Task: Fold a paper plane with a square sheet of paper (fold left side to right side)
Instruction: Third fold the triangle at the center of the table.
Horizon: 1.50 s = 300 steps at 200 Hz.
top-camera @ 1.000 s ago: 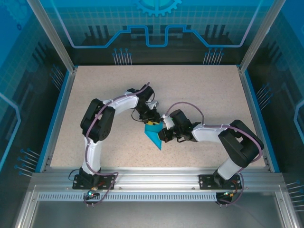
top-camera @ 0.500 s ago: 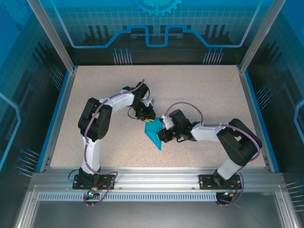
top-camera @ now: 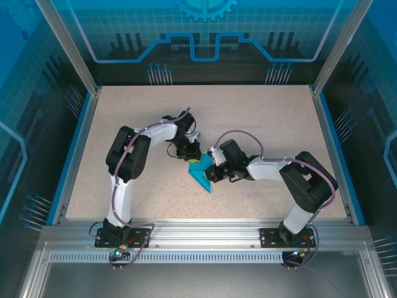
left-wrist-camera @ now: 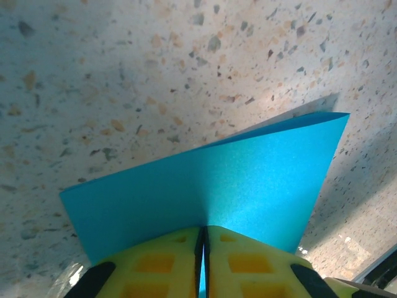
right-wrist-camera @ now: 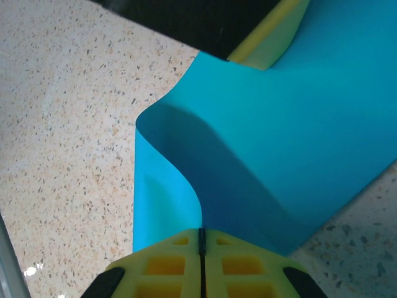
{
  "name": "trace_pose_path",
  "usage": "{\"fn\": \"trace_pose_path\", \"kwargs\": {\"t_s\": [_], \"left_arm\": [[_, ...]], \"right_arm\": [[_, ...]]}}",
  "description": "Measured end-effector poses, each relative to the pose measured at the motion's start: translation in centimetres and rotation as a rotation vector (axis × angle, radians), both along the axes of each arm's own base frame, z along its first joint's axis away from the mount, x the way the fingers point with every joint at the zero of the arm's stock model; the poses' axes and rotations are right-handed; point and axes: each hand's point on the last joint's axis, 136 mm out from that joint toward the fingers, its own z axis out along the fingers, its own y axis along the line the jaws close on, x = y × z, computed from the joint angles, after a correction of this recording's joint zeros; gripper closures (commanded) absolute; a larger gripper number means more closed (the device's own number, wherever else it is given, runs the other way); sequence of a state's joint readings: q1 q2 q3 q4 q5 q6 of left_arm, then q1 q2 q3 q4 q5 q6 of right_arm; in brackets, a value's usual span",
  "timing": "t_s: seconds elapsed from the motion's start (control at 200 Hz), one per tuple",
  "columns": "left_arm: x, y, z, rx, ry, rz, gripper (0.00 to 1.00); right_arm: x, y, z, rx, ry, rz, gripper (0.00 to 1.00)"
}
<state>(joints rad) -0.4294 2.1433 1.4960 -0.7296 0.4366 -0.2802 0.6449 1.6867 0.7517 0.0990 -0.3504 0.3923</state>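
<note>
Paper plane (top-camera: 201, 174), half made and teal-blue, sits near the middle of the bench (top-camera: 267, 118), its sharp tip pointing to the near edge and its far end pinched from two sides. Your left hand (left-wrist-camera: 203, 239) has its yellow pads (left-wrist-camera: 248, 261) pressed together on a flap edge. Your right hand (right-wrist-camera: 201, 239) is likewise clamped on the paper, where a layer bows up in a soft curl instead of lying flat. That curl is the trouble, I judge: press down now and you may set a crooked crease off the centre line. With both hands gripping one small sheet so near each other, any pull apart could tear it, any twist could drag a layer loose, and the two hands could knock together.
</note>
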Motion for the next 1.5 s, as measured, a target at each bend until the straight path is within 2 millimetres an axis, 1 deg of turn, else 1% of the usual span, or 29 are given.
{"fn": "trace_pose_path", "kwargs": {"t_s": [0.22,0.91,1.165,1.501], "left_arm": [[0.0,0.0,0.0,0.002,-0.003,-0.004,0.87],[0.0,0.0,0.0,0.002,-0.003,-0.004,0.87],[0.0,0.0,0.0,0.002,-0.003,-0.004,0.87],[-0.1,-0.1,0.0,0.003,-0.003,-0.005,0.87]], "right_arm": [[-0.2,-0.1,-0.4,-0.011,0.018,0.003,0.93],[-0.9,-0.2,-0.6,-0.012,0.044,0.02,0.93],[-1.1,-0.4,-1.8,-0.035,0.074,0.02,0.93],[-0.6,-0.1,-1.5,-0.037,0.065,0.016,0.93]]}}
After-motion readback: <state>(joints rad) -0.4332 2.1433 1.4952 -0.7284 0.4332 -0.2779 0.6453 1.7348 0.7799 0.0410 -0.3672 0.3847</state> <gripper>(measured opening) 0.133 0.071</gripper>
